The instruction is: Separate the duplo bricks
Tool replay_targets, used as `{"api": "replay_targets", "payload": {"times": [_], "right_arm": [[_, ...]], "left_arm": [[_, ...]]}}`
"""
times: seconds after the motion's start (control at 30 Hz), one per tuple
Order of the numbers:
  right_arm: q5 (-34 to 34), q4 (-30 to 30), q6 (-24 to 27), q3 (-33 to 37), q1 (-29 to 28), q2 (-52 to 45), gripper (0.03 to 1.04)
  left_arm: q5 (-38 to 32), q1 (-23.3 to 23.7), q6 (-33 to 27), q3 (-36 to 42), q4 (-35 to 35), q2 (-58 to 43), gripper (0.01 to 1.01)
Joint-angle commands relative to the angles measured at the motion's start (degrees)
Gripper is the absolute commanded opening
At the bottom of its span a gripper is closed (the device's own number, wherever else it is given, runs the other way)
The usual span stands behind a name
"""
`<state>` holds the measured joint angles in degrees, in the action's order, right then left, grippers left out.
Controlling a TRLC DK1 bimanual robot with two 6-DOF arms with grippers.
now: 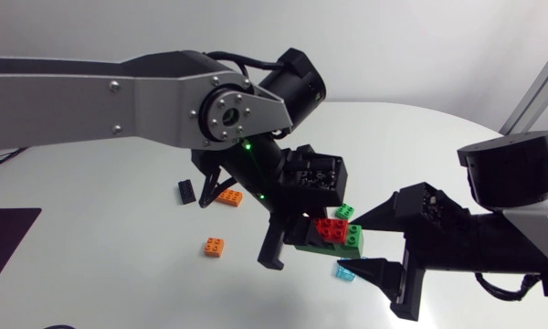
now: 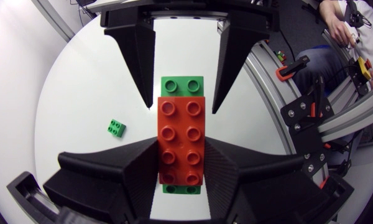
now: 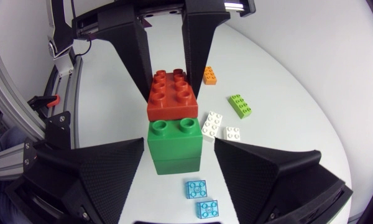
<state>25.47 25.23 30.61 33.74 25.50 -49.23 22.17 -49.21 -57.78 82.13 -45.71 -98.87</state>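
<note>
A red brick [image 1: 330, 228] is stacked on a green brick [image 1: 351, 240] and held above the table. My left gripper [image 2: 182, 149] is shut on the red brick [image 2: 181, 140] from both sides. The green brick [image 2: 182, 84] sticks out beyond the red one's far end. My right gripper [image 3: 177, 149] is open, its fingers on either side of the green brick [image 3: 174, 146] with a gap on each side. In the head view my right gripper [image 1: 370, 239] faces my left gripper [image 1: 297, 233] across the stack.
Loose bricks lie on the white table: two orange ones [image 1: 215, 246] [image 1: 228, 197], a black one [image 1: 186, 191], a small green one [image 1: 345, 211] and two light blue ones [image 1: 345, 272]. The right wrist view also shows white bricks [image 3: 211, 124] and a lime brick [image 3: 240, 105].
</note>
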Motion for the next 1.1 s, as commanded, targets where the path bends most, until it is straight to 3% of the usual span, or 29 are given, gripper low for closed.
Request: {"api": "replay_targets", "payload": {"times": [0.0,0.1,0.47,0.9,1.07], "right_arm": [[0.4,-0.8,-0.7,-1.5,0.1,-0.2,0.50],[0.1,-0.9,-0.6,-1.4,0.4,-0.3,0.33],[-1.7,-0.7,-0.1,-1.5,2.7,-0.9,0.30],[-4.5,0.0,0.6,-1.5,3.7,-2.4,0.30],[-5.0,0.3,0.9,-1.7,2.9,-2.1,0.30]], "left_arm": [[0.7,-0.4,-0.2,-1.0,-0.3,2.0,0.213],[0.7,-0.4,-0.2,-1.6,-0.3,2.6,0.213],[0.9,-0.6,0.0,-2.1,-0.3,2.9,0.213],[5.5,0.0,-0.5,2.8,-6.1,1.7,0.213],[5.2,2.1,-1.2,3.0,-6.2,2.0,0.213]]}}
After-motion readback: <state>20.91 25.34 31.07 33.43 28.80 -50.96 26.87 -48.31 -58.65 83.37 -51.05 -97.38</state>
